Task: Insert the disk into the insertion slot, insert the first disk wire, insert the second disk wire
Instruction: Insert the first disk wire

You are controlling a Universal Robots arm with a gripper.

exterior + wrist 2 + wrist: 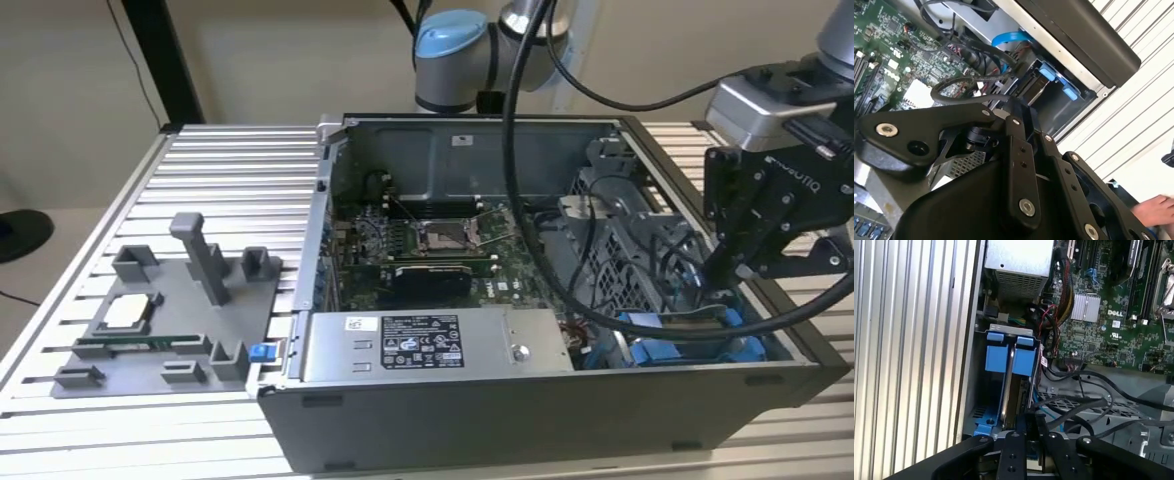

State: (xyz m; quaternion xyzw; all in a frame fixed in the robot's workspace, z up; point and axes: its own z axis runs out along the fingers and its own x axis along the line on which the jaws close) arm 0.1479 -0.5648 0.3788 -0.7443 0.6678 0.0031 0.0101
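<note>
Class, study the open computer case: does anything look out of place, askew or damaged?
Nothing looks damaged or spilled. One oddity: a thick black cable sags from above into the open case, looping low near the disk.

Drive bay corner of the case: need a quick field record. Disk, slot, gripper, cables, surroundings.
disk: sits edge-on inside the insertion slot, two blue tabs showing
gripper: low over the disk's end away from those tabs
cables: black cables run beside the gripper; cannot tell whether a disk wire is plugged in
power supply: beside the bay, on the exterior view's left
table: slatted metal, carries the open case
</note>
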